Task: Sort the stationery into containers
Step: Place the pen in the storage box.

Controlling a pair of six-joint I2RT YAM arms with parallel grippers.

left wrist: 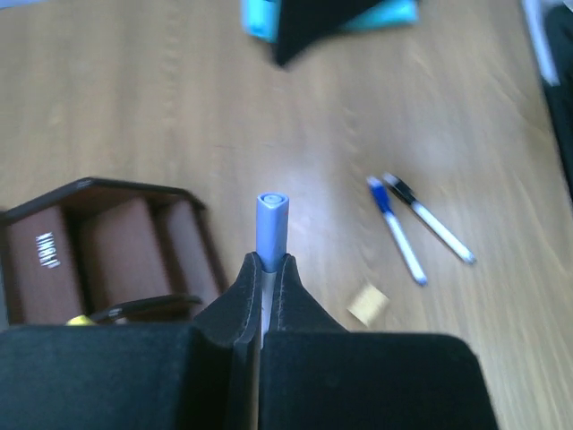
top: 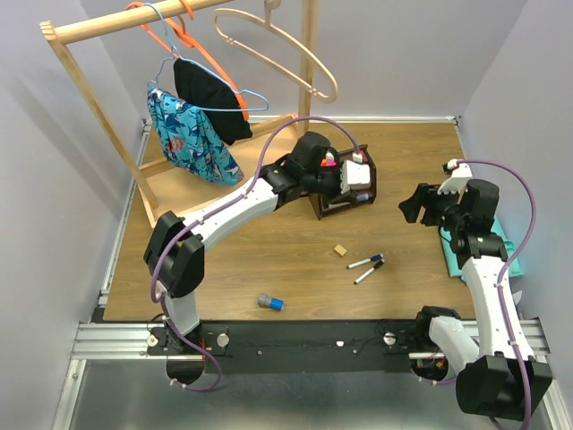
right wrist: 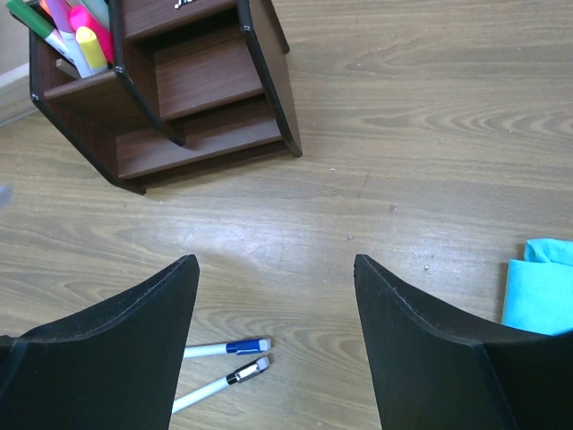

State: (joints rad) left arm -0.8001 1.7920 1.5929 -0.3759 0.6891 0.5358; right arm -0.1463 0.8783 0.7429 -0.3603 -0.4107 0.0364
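Because my left pincer (left wrist: 266, 269) is clamped on the pale-blue-capped marker (left wrist: 271, 222) just below its cap, with the barrel hidden behind my fingers, I judge the main risk to be a bad drop. In the wrist view the cap points at bare desk (left wrist: 179, 98) beside the dark wooden organiser (left wrist: 107, 242), not into a compartment. Letting go here could send the marker down the outside wall or leave it lying across a shelf. One compartment already holds a pink highlighter (right wrist: 85, 22) and a yellow highlighter (right wrist: 89, 47), which could bounce a newcomer out. My right pincer (right wrist: 276, 262) hangs spread wide and empty near the organiser, so my two arms could clash if both close in. On the desk, apart from the organiser, the dark-blue-capped marker (top: 365, 262) and black-capped marker (top: 369, 272) lie side by side, the tan cube (top: 340, 250) near them and the grey-blue cylinder (top: 270, 302) nearer my bases. A teal cloth (top: 449, 255) lies under my right arm, and the clothes rack (top: 93, 107) stands behind.
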